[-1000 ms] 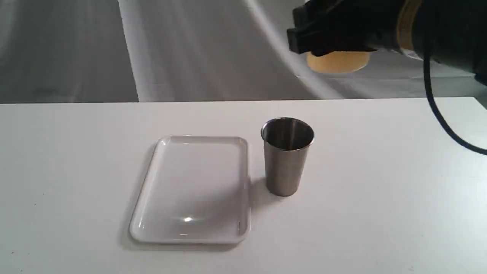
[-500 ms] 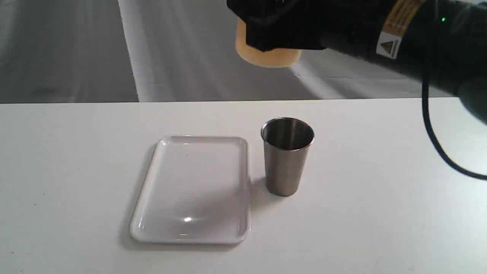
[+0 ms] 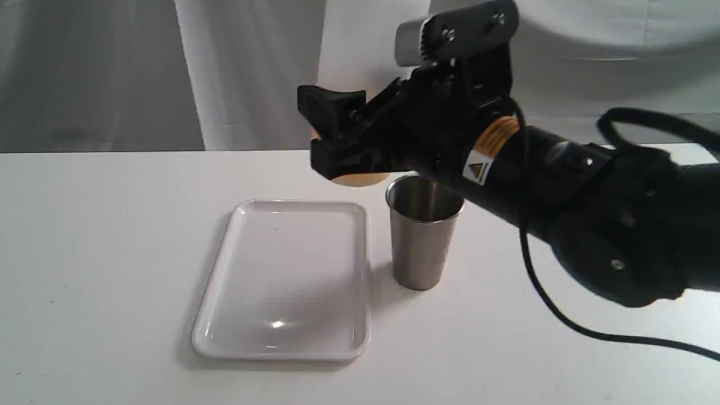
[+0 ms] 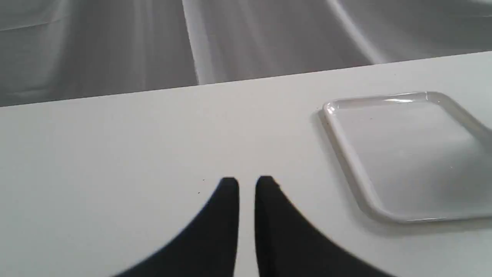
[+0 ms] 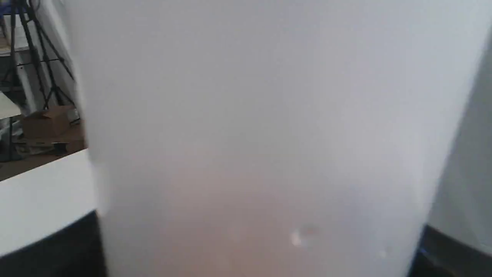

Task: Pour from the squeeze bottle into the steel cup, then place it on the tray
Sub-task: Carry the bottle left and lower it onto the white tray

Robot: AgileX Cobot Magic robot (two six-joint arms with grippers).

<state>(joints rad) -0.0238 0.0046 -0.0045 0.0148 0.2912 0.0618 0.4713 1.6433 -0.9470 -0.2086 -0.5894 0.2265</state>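
Note:
My right gripper [image 3: 326, 135] is shut on the squeeze bottle [image 3: 357, 180], reaching in from the right. The bottle stays upright in the air, its amber bottom just left of the steel cup's rim and over the table beyond the tray's far right corner. Its whitish body [image 5: 261, 134] fills the right wrist view; the nozzle is out of sight. The steel cup [image 3: 422, 242] stands upright beside the right edge of the white tray [image 3: 287, 281], which holds nothing. My left gripper [image 4: 247, 184] is shut and holds nothing, low over the table left of the tray [image 4: 407, 154].
A black cable [image 3: 562, 320] hangs from the right arm and trails over the table to the right of the cup. White and grey cloth hangs behind the table's far edge [image 3: 112, 152].
The right arm has carried the bottle leftward and down, from high at the upper right to beside the cup's rim. Cup and tray have not moved.

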